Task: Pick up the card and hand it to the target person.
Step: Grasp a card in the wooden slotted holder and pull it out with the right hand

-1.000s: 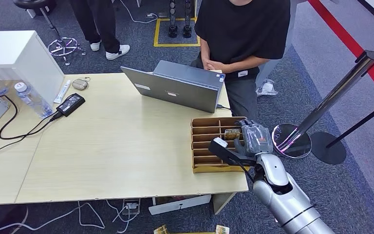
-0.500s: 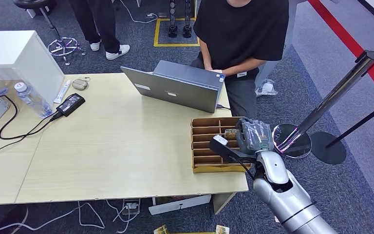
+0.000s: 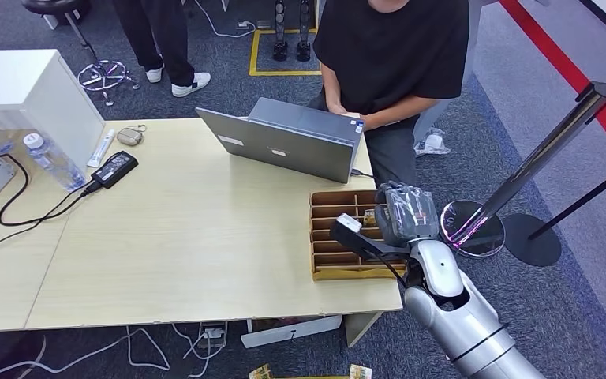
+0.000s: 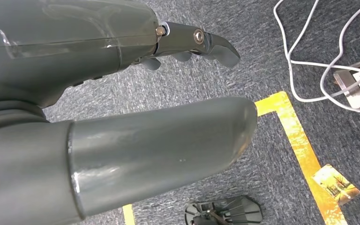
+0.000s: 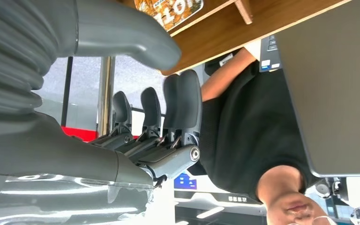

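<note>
Judging from how things lie, you are early in the task: the card (image 3: 376, 214) sits in the wooden divided tray (image 3: 321, 273), and nothing has been lifted or handed over. Your right hand (image 3: 406, 215) hovers over the tray's far right part, right at the card. In the right wrist view its fingers (image 5: 180, 101) stand fairly straight and apart from the thumb (image 5: 122, 35), with nothing between them, so read it as wide and empty. The card (image 5: 171, 9) lies just beyond the thumb in that view, against a tray divider; whether the thumb touches it, you cannot tell.

Your left hand (image 4: 136, 117) hangs beside the body over the carpet; thumb and fingers are apart with nothing in them.

What is left, as a judgement: close on the card, lift it out of its slot, then carry it toward the person in the black shirt (image 3: 394, 47) sitting behind the laptop (image 3: 284, 142), just past the tray's far edge.

As for the tray itself, it is split into several narrow slots. The card lies in one of the far slots on the right side. The remaining slots nearer you look bare, though the hand and wrist camera cover part of them.
</note>
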Robot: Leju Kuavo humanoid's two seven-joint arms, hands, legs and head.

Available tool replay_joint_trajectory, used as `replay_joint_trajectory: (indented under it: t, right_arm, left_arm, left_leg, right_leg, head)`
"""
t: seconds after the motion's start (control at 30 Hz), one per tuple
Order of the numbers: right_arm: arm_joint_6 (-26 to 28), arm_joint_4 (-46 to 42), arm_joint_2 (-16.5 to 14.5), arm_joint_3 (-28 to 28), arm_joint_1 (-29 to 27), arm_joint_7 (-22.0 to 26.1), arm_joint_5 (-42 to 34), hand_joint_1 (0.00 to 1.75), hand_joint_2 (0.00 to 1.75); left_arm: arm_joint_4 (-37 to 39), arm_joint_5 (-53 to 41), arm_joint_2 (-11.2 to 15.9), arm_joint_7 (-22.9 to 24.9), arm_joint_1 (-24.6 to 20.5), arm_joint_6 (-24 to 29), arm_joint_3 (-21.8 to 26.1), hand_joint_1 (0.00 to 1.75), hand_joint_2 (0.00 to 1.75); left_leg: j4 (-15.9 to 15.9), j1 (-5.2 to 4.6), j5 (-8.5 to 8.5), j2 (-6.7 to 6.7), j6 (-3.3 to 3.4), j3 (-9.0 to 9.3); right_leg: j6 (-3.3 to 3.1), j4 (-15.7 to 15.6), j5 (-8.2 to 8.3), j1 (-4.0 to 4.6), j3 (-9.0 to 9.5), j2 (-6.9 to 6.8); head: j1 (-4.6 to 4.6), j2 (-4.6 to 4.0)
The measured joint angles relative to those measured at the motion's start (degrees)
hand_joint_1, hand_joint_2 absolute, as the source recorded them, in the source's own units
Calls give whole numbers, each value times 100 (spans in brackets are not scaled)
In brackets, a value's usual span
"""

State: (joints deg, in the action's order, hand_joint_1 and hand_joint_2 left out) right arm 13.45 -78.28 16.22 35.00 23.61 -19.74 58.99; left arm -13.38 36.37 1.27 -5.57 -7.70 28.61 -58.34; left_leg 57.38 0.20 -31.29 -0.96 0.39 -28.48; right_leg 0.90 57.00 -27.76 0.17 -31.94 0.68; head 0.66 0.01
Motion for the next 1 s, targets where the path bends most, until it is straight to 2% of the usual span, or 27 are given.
replay_joint_trajectory:
  t: [0.17, 0.27, 0.77, 1.0]
  right_arm:
    - [-21, -19, -19, 10, 0, -12, -35, 77, 175]
    - [-16, -15, -26, 11, 1, -8, -56, 74, 175]
    - [-36, 205, -63, 85, 28, -2, -155, 100, 175]
    - [-108, 342, -74, 100, 27, 5, -198, 95, 175]
  left_arm:
    - [0, -1, 0, -1, -1, 2, 0, 0, 0]
    - [0, -4, 0, 2, -1, 2, -1, 0, 0]
    - [0, -20, -2, 22, -19, 3, -4, 0, 0]
    - [0, -20, -1, 28, -21, 4, -4, 0, 0]
  left_leg:
    - [0, 0, 0, 0, 0, 0]
    - [0, 0, 0, 0, 0, 0]
    - [0, 0, 0, 0, 0, 0]
    - [0, 0, 0, 0, 0, -1]
  right_leg:
    - [0, 0, 0, 0, 0, 0]
    - [0, 0, 0, 0, 0, 0]
    - [0, 0, 0, 0, 0, 0]
    - [0, 0, 0, 0, 0, 0]
  head:
    - [1, 0]
    - [0, -1]
    - [1, -1]
    - [1, -1]
